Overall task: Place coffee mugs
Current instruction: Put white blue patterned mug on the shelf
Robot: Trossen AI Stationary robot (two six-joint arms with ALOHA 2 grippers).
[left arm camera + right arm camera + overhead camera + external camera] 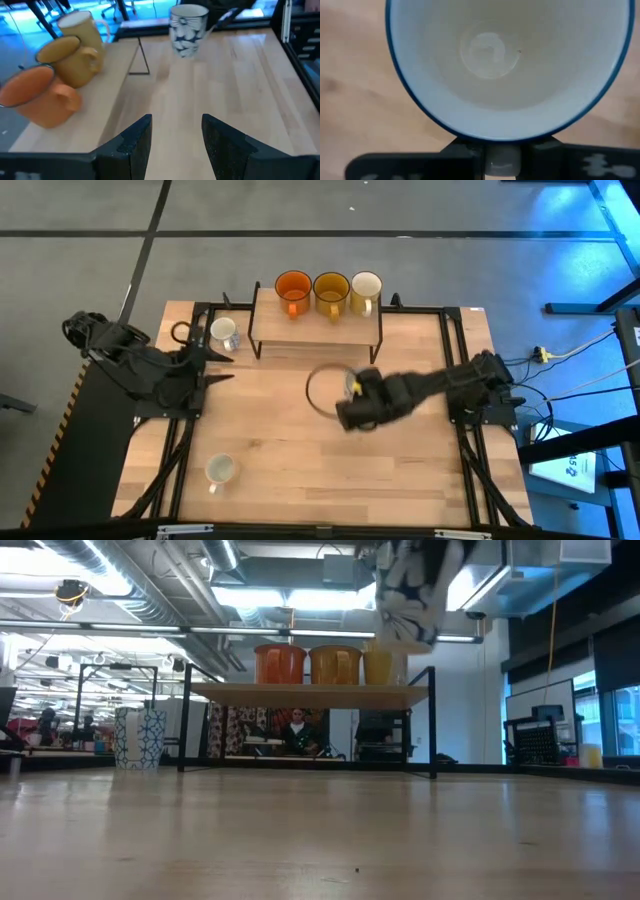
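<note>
The orange mug [293, 288], the amber-brown mug [331, 290] and the cream-yellow mug [366, 288] stand in a row on the top board of a small rack [316, 328] at the table's far side. One white mug [225, 332] stands on the table left of the rack, and another [220, 470] near the table's near-left corner. My right gripper [352, 408] is over the table's middle, shut on a third white mug [408, 590] with a dark pattern and blue rim. My left gripper [175, 135] waits open at the left, near the far white mug. My right gripper holds the patterned mug by its handle. The mug's open mouth [490, 50] faces the wrist camera. The mug is lifted clear of the table, above the level of the rack's top.
The rack's black legs [432, 720] stand on the table's far half, with open room under its board. Black rails [462, 370] run along both sides of the tabletop. Bare wood lies between the two arms and toward the near edge. People and desks show far behind the table.
</note>
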